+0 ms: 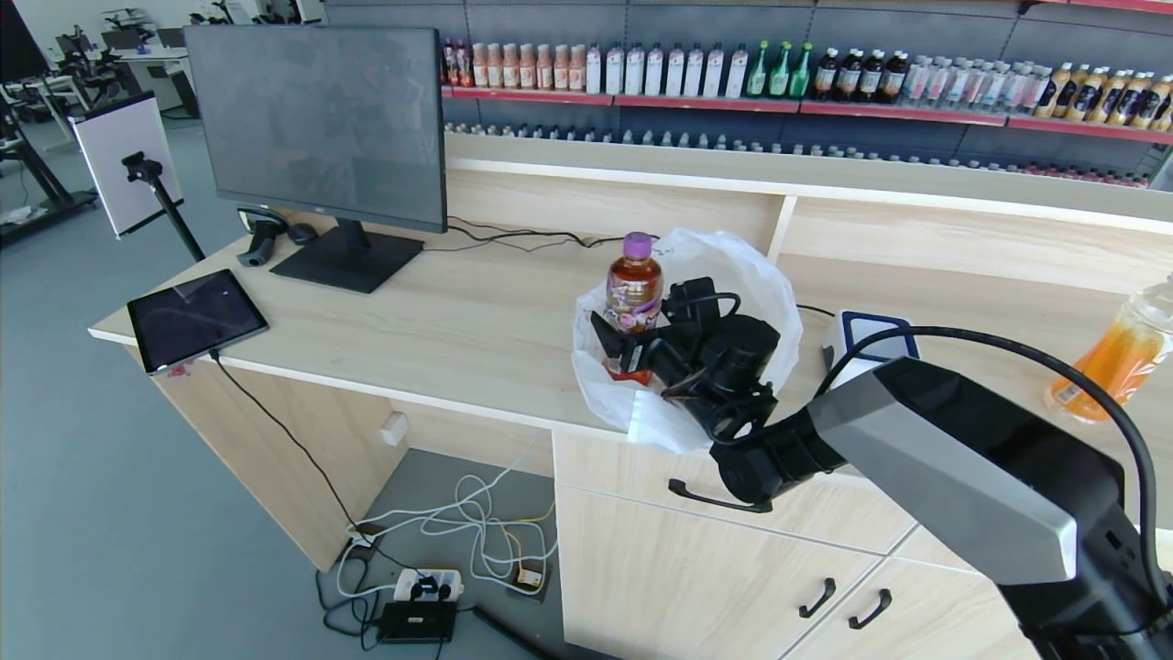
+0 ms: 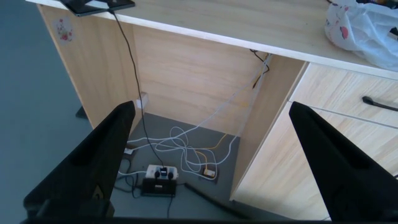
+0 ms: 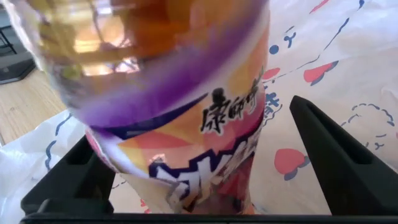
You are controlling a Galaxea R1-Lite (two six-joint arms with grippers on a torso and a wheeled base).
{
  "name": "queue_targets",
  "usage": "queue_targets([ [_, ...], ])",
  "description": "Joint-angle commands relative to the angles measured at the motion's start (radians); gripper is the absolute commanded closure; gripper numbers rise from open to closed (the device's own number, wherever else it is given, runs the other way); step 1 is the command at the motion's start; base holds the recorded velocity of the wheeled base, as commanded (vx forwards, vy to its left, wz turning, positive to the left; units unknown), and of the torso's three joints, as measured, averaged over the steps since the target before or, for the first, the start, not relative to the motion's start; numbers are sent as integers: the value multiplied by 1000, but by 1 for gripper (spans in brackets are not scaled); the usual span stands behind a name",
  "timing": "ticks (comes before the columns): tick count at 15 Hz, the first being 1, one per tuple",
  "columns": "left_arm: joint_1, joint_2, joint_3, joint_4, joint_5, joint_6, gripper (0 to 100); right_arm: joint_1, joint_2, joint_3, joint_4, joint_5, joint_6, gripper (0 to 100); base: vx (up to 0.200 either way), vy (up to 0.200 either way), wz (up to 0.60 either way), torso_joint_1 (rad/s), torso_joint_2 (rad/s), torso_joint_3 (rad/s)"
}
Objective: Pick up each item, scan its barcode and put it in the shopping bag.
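R end effector (image 1: 626,346) was open around the tea bottle's lower part, not gripping it. The bottle stood upright, purple cap up, at the open mouth of the white shopping bag (image 1: 742,275) on the surface (image 1: 476,321). L end effector (image 2: 211,109) was wide open w/ nothing in it, low in front of the surface, above the floor cables (image 2: 180,146). An orange bottle (image 1: 1113,353) leaned at the surface's far right.

place: shop checkout | cues: shelves of bottled drinks (image 1: 706,104), wooden counter (image 1: 476,321), monitor (image 1: 321,119), shopping bag (image 1: 733,261)
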Motion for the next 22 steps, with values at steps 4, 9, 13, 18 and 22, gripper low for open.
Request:
queue_targets([
  [4,1,0,0,0,0,0,0,1,-55,61,-57,10,2,0,0,0,0,0,0,0],
  [9,1,0,0,0,0,0,0,-1,-190,55,-22,21,1,0,0,0,0,0,0,0],
  [13,1,0,0,1,0,0,0,-9,-311,99,-22,24,-35,0,0,0,0,0,0,0],
  [18,1,0,0,1,0,0,0,-2,-633,481,-52,-15,-61,0,0,0,0,0,0,0],
  [22,1,0,0,6,0,0,0,14,-730,966,-313,-16,-102,0,0,0,0,0,0,0],
])
